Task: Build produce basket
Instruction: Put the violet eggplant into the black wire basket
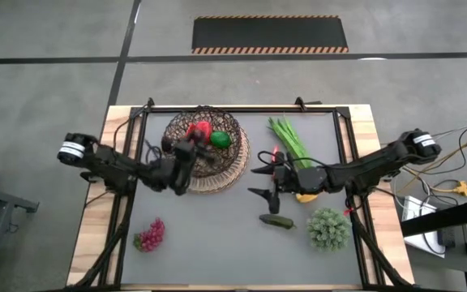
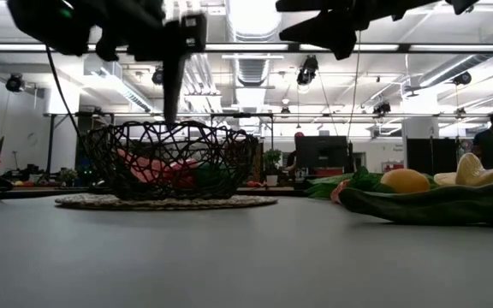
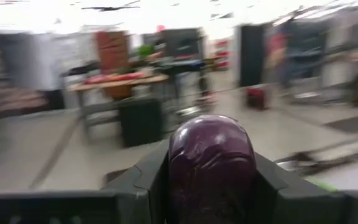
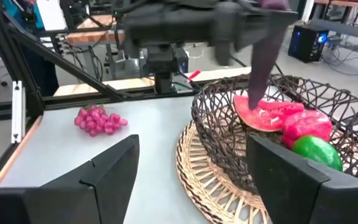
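My left wrist view is heavily blurred; all I get is the eggplant (image 3: 211, 163) filling the gap between two dark fingers (image 3: 143, 180), tips cut off. So the left gripper (image 1: 186, 154) is closed on the eggplant, which hangs point-down over the middle of the basket. Basket sits at the table's far left-centre. Inside it: watermelon slice (image 4: 267, 113), red pepper (image 4: 307, 124), green pepper (image 4: 317, 152); the wire hides them partly in the low view.

My right gripper (image 1: 272, 180) is mid-table, just right of the basket, fingers spread wide, holding nothing. Its arm covers most of a yellow fruit (image 1: 306, 196); can't tell which kind from above. Cucumber (image 1: 276, 220) lies just near-side of the gripper, green stalks (image 1: 289, 140) on the far side, grapes (image 1: 150, 235) well apart at near left. Leafy green bunch (image 1: 328, 228) by the cucumber, hard to identify.
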